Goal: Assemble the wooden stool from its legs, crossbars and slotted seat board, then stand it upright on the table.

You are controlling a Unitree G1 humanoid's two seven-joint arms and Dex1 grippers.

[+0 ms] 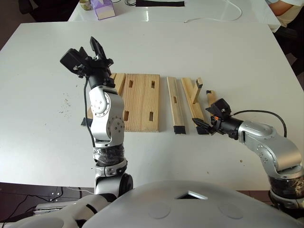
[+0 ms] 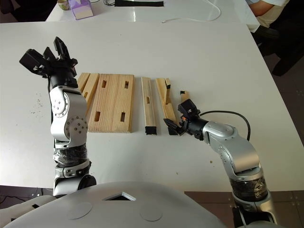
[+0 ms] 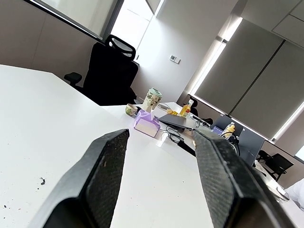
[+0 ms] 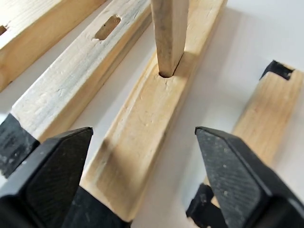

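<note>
Leftmost legs (image 2: 92, 85) — near ends hidden behind the left arm (image 2: 66, 114).

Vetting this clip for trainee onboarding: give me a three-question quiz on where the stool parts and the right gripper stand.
1. True or false: the seat board lies flat on the table, four slots showing.
2. Fill in: a crossbar stands tilted in the slot of a ___.
3. The right gripper has its jaws: A) shut on the seat board; B) open at a leg's near end; C) open, raised high above the table.
Key: 1 true; 2 leg; 3 B.
</note>
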